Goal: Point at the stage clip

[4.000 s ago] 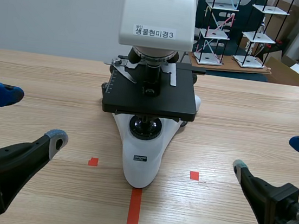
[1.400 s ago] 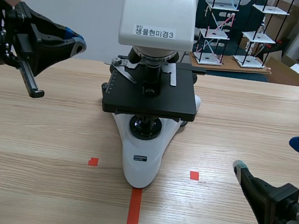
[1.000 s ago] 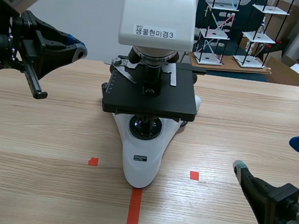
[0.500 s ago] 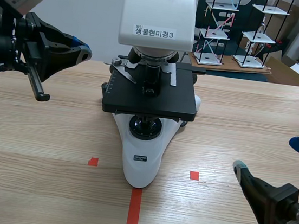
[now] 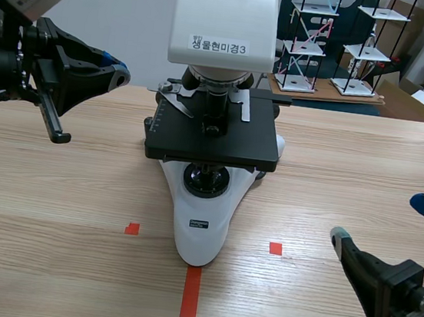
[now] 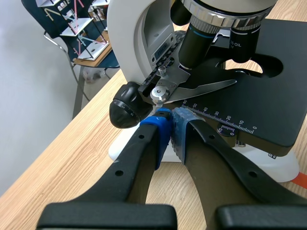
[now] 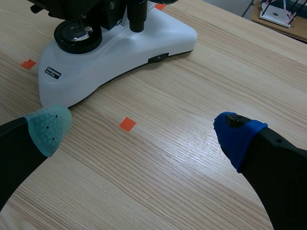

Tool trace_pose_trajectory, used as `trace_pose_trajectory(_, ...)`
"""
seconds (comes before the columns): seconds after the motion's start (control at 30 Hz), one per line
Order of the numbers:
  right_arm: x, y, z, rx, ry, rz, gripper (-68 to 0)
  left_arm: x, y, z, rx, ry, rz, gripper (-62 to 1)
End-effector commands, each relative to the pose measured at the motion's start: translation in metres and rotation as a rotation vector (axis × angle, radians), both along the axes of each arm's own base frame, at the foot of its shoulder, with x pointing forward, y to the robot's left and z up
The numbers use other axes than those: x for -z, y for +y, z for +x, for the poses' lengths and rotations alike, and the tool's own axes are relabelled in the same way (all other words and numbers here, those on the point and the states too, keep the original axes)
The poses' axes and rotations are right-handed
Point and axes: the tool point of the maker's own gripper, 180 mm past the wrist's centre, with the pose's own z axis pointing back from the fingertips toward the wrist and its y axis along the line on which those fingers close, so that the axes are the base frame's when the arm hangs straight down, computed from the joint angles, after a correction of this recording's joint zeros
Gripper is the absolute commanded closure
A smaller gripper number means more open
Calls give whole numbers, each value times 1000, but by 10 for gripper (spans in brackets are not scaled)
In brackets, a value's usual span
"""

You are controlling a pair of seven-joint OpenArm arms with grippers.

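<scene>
Microscope, just one, stands mid-table, with wood showing on both sides. Left fingers hang raised beside it; right fingers sit low near the front edge. Left wrist view: left fingers clenched on nothing, tips just short of the stage clip. Right wrist view: right fingers spread wide above the table, microscope base ahead.

A microscope stands mid-desk, with its base toward the near edge and its stage toward the far edge. The stage clip lies on the stage's left part, under the lenses. The left gripper hangs above the desk's far left, just beside the clip's pivot end. The right gripper sits at the near right corner. Shelf models stand behind the far edge, to the right.
</scene>
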Motion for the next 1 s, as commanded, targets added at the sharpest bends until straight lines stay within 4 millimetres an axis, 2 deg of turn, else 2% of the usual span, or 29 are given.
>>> trace_pose_trajectory(0.0, -8, 1, 2, -9, -26, 2, -665, -11, -2, 2, 5, -29, -23, -14)
trace_pose_trajectory(0.97, -8, 1, 2, -9, -26, 2, -665, -10, -2, 2, 6, -35, -14, -14)
